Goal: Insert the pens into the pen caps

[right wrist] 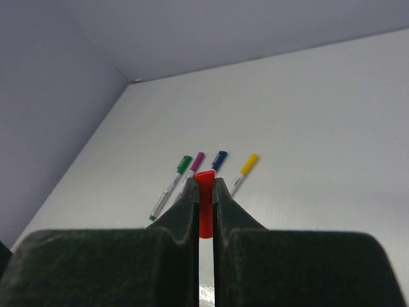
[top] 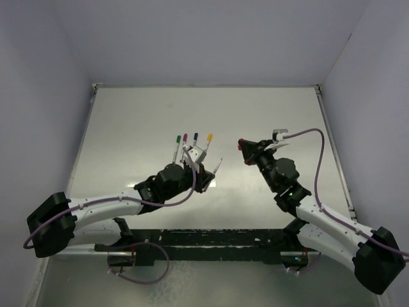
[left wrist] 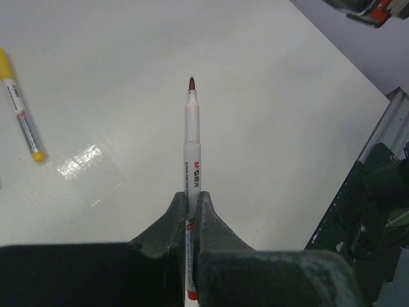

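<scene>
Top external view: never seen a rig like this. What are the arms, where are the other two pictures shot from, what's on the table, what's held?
It looks down from behind two robot arms bolted at the near edge of a table. The other two pictures come from a camera on each wrist, looking along its own claw. On the table lie four capped pens: green pen, purple pen, blue pen, yellow pen. The left claw is shut on a fifth pen, uncapped, its dark red tip pointing away. The right claw is shut on a red cap. The claws are apart, so that pen is not yet capped.
</scene>
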